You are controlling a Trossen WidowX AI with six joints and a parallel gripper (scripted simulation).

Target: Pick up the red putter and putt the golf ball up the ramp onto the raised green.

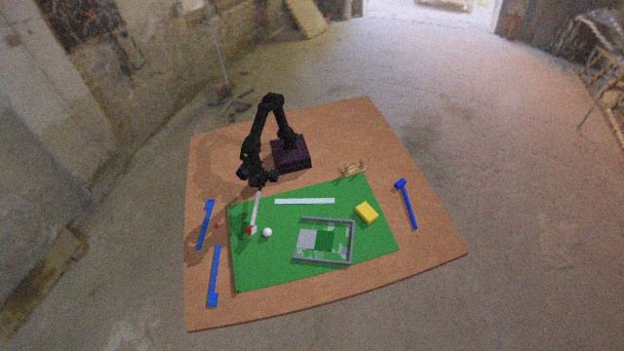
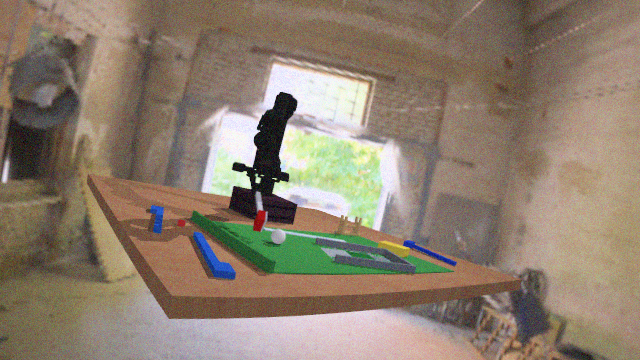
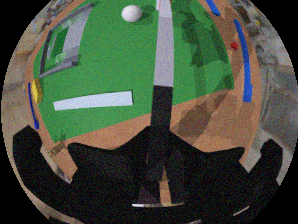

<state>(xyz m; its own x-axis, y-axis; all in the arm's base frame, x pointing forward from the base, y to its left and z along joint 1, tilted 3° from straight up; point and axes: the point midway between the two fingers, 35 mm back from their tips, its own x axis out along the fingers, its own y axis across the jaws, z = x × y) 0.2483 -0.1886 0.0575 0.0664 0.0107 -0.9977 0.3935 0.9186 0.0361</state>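
On the green mat (image 1: 273, 263), the walled raised green (image 1: 326, 240) lies right of the golf ball (image 1: 267, 232). My claw (image 1: 256, 183) grips the red putter (image 1: 254, 213) by its shaft, head low just left of the ball, ready to strike rightward.

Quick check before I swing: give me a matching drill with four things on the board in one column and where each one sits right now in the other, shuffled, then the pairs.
Things:
1. red putter
2. golf ball
3. yellow block
4. blue hammer

Places:
A. on the bare wooden board, off the green mat
B. on the green mat, just beside the putter's red head
C. on the green mat, near the walled green's far corner
D. clamped by its shaft in the tool, head down by the mat

Pairs: 1-D, 2-B, 3-C, 4-A
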